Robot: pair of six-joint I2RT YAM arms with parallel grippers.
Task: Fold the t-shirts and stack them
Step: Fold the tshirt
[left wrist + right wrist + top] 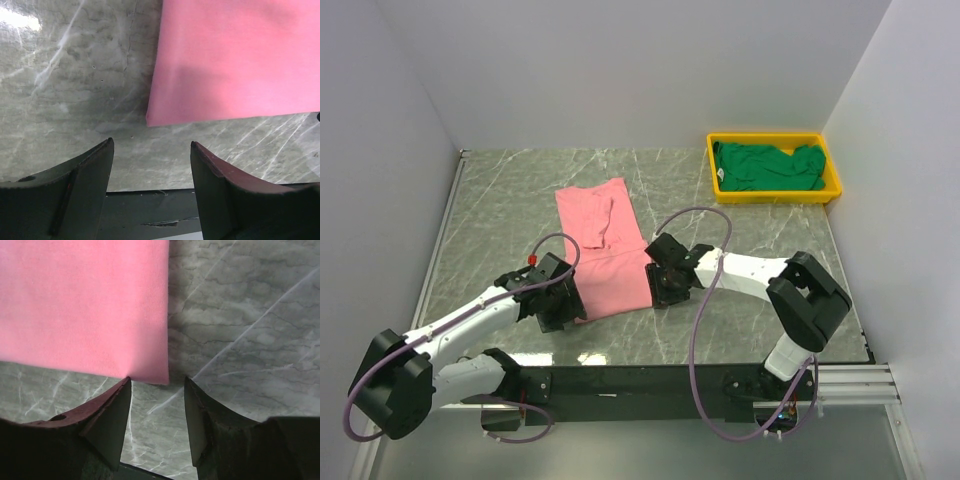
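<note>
Grey marble table (750,300) between white walls, seen from above: the pink shirt (605,250) lies mid-table, folded into a long strip running away from the arms. The green shirt (765,165) sits crumpled in a yellow tray (780,194) at the far right corner. The left gripper (560,305) is at the strip's near left corner and the right gripper (665,285) at its near right corner

Left wrist: 2 fingers (85,185) stand well apart with nothing between them; the pink corner lies flat just beyond the gap

Right wrist: the fingers (105,420) are parted and hold nothing; the pink corner ends between the fingertips, though I cannot tell if it touches
</note>
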